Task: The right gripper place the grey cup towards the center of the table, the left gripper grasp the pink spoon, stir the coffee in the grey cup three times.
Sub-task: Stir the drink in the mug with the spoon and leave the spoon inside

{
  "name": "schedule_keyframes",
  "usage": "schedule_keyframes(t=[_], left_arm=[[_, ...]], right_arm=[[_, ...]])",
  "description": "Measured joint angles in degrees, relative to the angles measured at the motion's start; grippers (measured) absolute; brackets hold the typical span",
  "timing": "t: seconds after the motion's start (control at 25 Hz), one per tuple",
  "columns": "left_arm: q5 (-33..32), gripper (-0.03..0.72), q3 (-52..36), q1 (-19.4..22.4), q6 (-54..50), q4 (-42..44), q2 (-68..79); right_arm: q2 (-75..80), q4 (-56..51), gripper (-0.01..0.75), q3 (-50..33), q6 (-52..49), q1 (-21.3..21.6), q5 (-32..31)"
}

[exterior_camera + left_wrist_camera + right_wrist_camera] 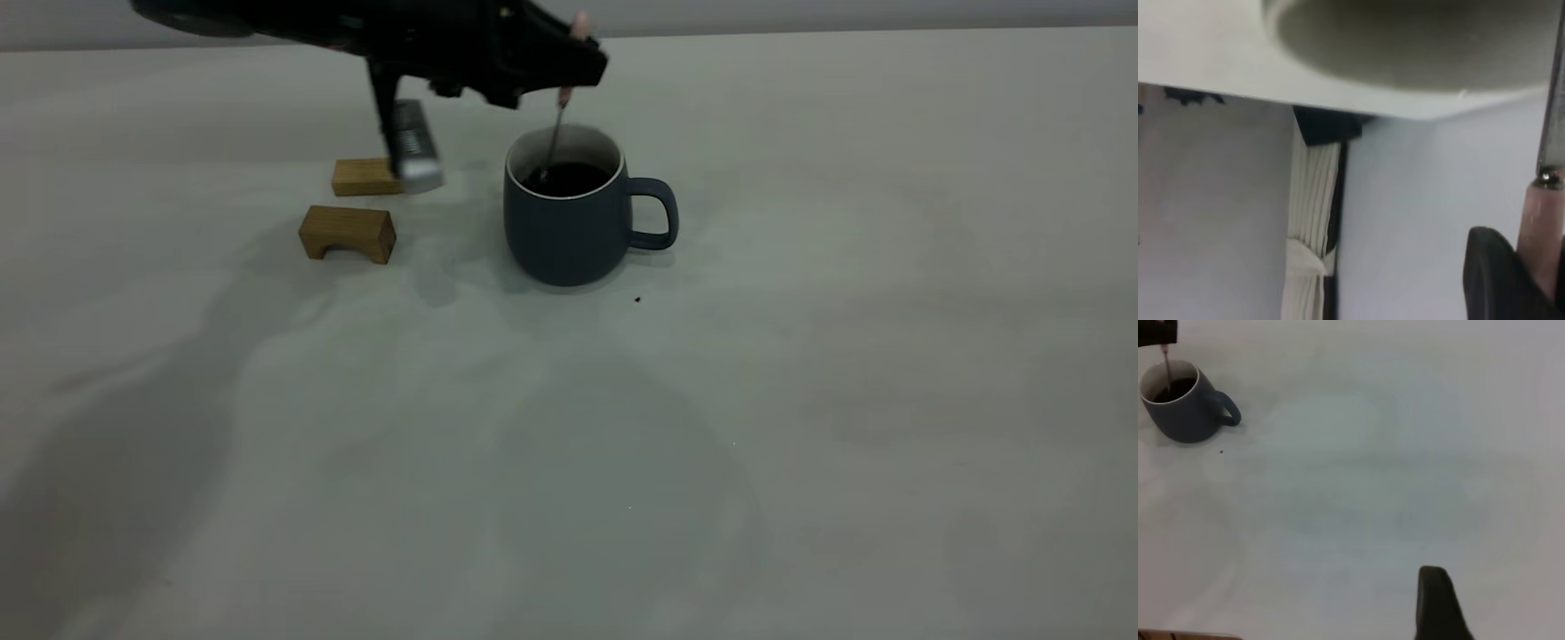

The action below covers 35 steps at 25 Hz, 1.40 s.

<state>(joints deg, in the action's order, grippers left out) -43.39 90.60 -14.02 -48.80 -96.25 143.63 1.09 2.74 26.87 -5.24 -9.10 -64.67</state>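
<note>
Left gripper (569,76) clamped on the pink spoon (562,93), its bowl dipped in one grey cup (569,218) of coffee (565,179).

Left to right in the exterior view: two brown wooden blocks (348,233), one behind the other; the black left gripper above them reaching over the cup; the cup near the table's (889,400) middle, handle to the right, one dark speck (637,300) just in front; broad bare surface to the right and front, the far edge close behind the cup; the left wrist view shows the pink handle pinched by a dark finger (1498,280); only the right wrist view shows the right gripper (1438,603), a dark shape well apart from the cup; whether it is parted or closed I cannot tell.
</note>
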Motion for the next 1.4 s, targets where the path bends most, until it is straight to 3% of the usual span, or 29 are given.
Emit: schedule_keyframes(t=[0.24, 0.52, 0.84, 1.12, 1.4], left_arm=[[-3.28, 0.139, 0.02, -2.02, 4.16, -1.37, 1.22], [-11.24, 0.139, 0.02, 0.46, -2.20, 7.92, 1.28], [-7.59, 0.139, 0.02, 3.95, -5.71, 8.72, 1.34], [-2.07, 0.139, 0.02, 0.89, 3.65, -0.51, 1.52], [-5.64, 0.139, 0.07, -1.17, 5.03, -1.05, 3.47]], right_arm=[[0.00, 0.00, 0.491, 0.00, 0.00, 0.00, 0.00], [0.00, 0.00, 0.491, 0.00, 0.00, 0.00, 0.00], [0.00, 0.00, 0.491, 0.00, 0.00, 0.00, 0.00], [0.00, 0.00, 0.491, 0.00, 0.00, 0.00, 0.00], [0.00, 0.00, 0.491, 0.00, 0.00, 0.00, 0.00]])
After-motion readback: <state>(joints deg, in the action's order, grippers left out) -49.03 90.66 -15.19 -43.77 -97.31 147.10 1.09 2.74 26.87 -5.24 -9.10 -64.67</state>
